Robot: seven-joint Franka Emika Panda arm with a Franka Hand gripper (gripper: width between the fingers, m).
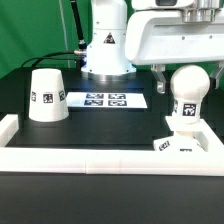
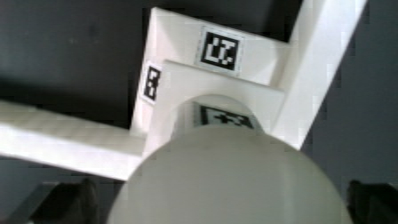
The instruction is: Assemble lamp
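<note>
**Black bench (image 1: 100, 130), front corner: tool (image 1: 187, 76) straddling the bulb (image 1: 188, 95)**

Dark green backdrop. White rails run along the bench's front and side edges. The marker board (image 1: 105, 100) lies mid-bench toward the back edge. The shade (image 1: 47, 97) stands wide end down near the side edge on the exterior view's left, well apart from the other parts.

The bulb stands upright on the square base (image 1: 178, 143) in the front corner on the exterior view's right. The base sits just beside the front rail (image 1: 90, 158). In the wrist view it appears tucked into the angle where two rails meet. Cannot tell whether the stem is fully seated.

Handling, by my judgement: hard moulded plastic, light, stiff and smooth. The ball top is likely slippery under the pads, and the tall stack may tip if nudged. The surest hold looks to be across the ball's widest girth, or lower on the stem.

The tool's jaws are apart, wider than the ball, with one finger (image 1: 160, 72) on each side of its top. No contact visible, and it holds nothing.
</note>
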